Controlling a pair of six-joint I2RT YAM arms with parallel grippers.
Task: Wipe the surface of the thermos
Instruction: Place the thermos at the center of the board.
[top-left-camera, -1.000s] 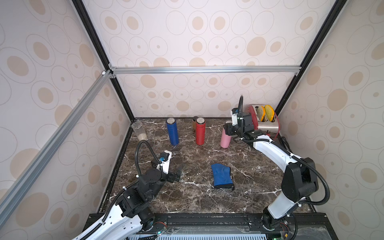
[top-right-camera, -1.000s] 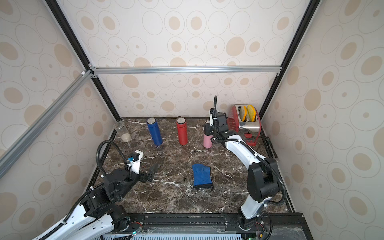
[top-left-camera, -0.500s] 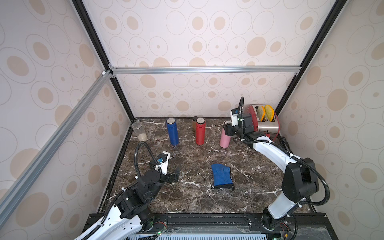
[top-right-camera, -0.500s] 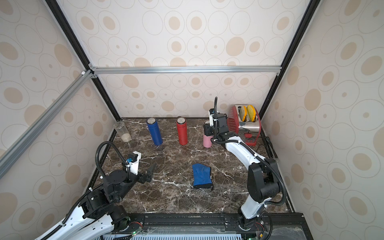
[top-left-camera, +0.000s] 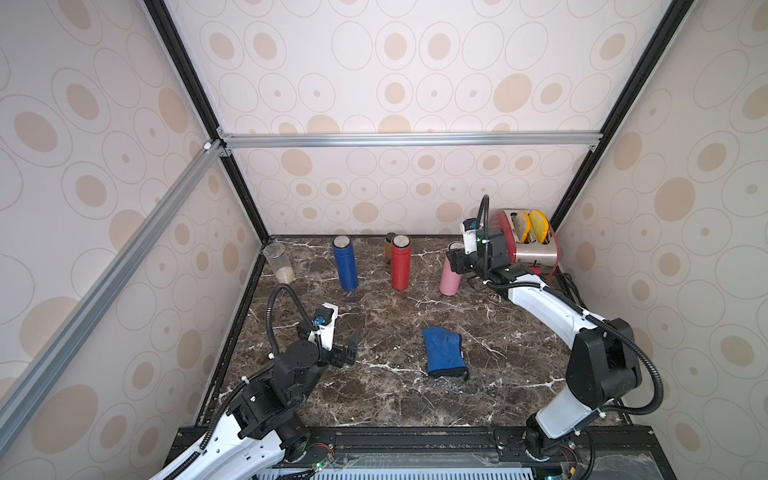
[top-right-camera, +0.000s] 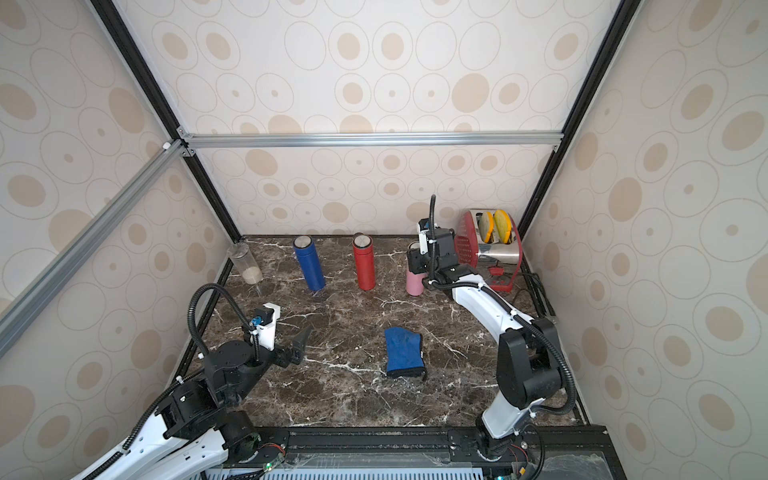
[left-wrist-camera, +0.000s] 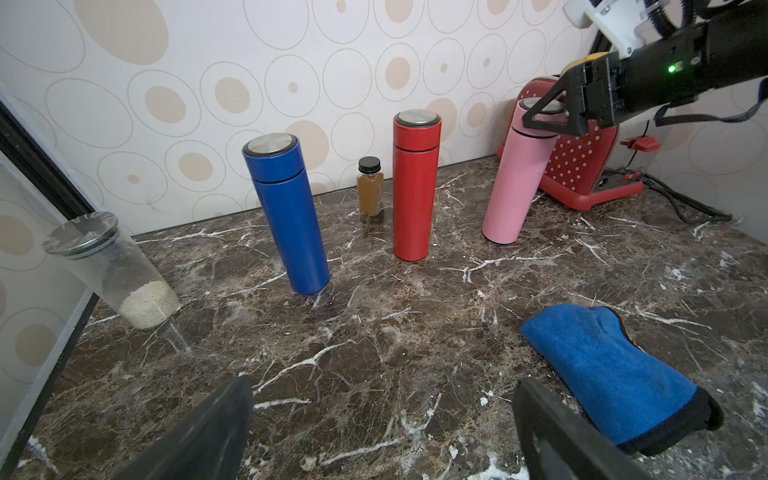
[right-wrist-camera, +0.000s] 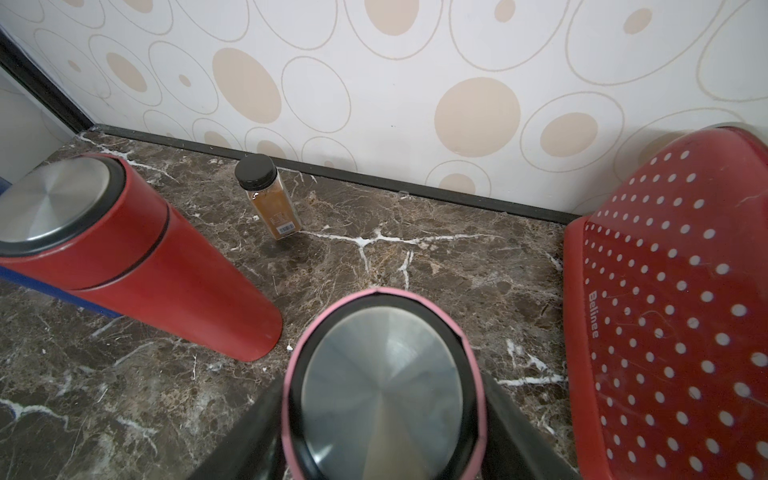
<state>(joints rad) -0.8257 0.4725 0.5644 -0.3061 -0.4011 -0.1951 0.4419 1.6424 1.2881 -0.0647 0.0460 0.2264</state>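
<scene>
Thermoses stand upright in a row of 3 near the back wall of the marble surface (top-left-camera: 374, 395): a blue thermos (top-left-camera: 345, 266), a red thermos (top-left-camera: 400, 266) and a pink thermos (top-left-camera: 451, 278). At the pink one's cap sits the right gripper (top-left-camera: 456, 255), 1 jaw close against each side; whether they press it I cannot tell. Low over the near-left surface, the left gripper (left-wrist-camera: 382, 386) holds nothing, its jaws wide apart. A blue cloth (top-left-camera: 444, 351) lies folded mid-surface, well apart from both. A red toaster (top-left-camera: 528, 245) stands just beside the pink thermos, and a small spice jar (left-wrist-camera: 370, 187) stands behind the red one.
</scene>
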